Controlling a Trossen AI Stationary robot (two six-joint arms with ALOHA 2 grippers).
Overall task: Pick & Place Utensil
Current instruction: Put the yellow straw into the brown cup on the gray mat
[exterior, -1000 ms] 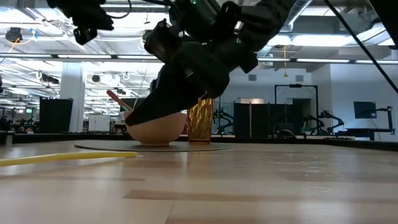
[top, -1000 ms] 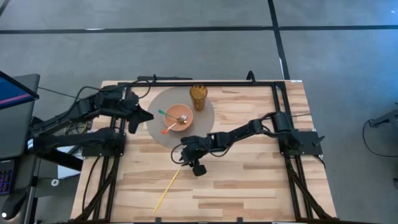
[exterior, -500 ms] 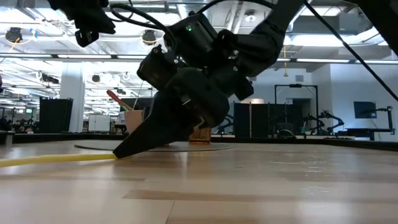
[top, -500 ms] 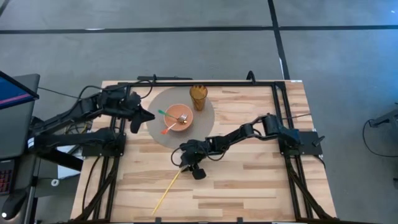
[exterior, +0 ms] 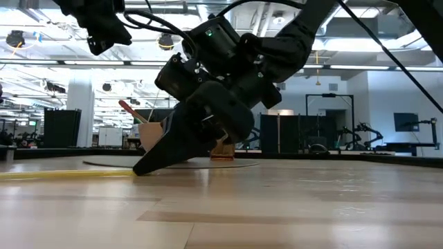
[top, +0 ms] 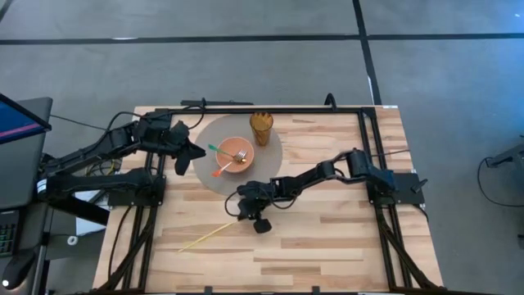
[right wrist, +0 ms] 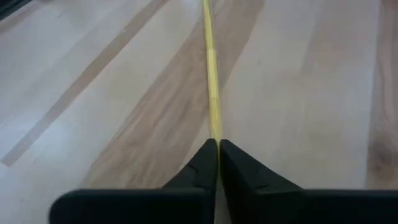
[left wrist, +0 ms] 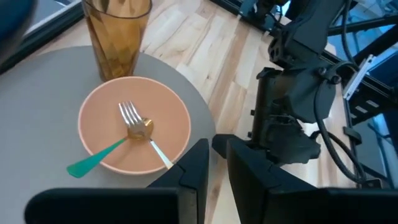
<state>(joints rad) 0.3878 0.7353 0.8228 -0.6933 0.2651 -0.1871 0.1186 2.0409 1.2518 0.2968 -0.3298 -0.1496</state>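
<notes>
Yellow stick (top: 206, 238), peach bowl (top: 228, 148), amber ribbed cup (top: 261, 126), grey mat (top: 270, 156), seemingly teal-handled spoon (left wrist: 99, 158).

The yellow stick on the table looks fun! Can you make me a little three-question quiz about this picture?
1. True or false: the right pincer is shut on one end of the yellow stick.
2. What stands beside the bowl on the grey mat: A) an amber cup, B) a plate, C) a bottle?
3. Fill the gap: the left pincer hangs above the ____ edge of the mat.

Key
1. True; its tips pinch the stick at the table.
2. A, the cup.
3. Left.
</notes>
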